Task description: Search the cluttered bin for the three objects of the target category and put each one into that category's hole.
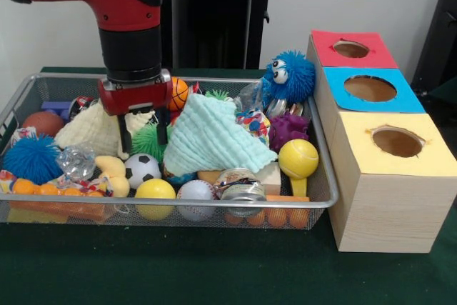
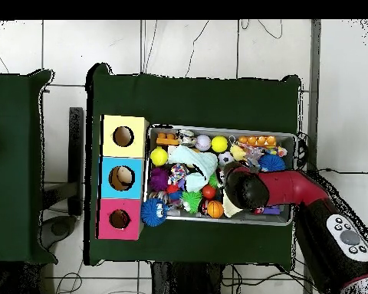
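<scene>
The silver wire-mesh bin (image 1: 214, 203) is full of toys; it also shows in the overhead view (image 2: 290, 138). My gripper (image 1: 143, 137) reaches down into the bin's left part in the front view. It is open, with its fingers (image 1: 124, 139) on either side of a green spiky ball (image 1: 146, 142). No small plush animal shows; the bear and tiger are hidden. The red-topped hole (image 1: 350, 48) is on the farthest box to the right of the bin, and it shows in the overhead view (image 2: 119, 219). In the overhead view my arm (image 2: 244, 189) covers the gripper.
A mint cloth (image 1: 214, 137) and a cream cloth (image 1: 89, 130) cover part of the pile. A blue spiky googly-eyed ball (image 1: 289, 76) sits on the bin's far right rim above a purple plush (image 1: 288, 128). Blue-topped (image 1: 370, 88) and yellow-topped (image 1: 397, 141) holes are nearer.
</scene>
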Controlling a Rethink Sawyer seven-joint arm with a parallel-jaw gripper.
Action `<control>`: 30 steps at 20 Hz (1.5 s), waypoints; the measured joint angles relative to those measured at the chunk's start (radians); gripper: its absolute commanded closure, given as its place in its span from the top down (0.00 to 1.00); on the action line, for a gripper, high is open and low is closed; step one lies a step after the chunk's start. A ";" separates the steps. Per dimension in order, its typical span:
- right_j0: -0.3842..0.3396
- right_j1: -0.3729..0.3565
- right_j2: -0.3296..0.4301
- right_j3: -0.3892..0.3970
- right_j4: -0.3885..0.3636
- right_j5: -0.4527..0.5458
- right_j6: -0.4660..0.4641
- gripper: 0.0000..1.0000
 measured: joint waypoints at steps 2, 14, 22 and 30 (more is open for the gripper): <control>-0.001 0.008 0.000 0.000 -0.008 -0.009 0.000 1.00; -0.023 0.023 0.019 -0.019 -0.023 -0.018 0.000 1.00; -0.012 0.016 0.031 -0.039 0.011 0.102 0.000 1.00; 0.014 0.000 0.034 -0.059 0.031 0.240 0.000 1.00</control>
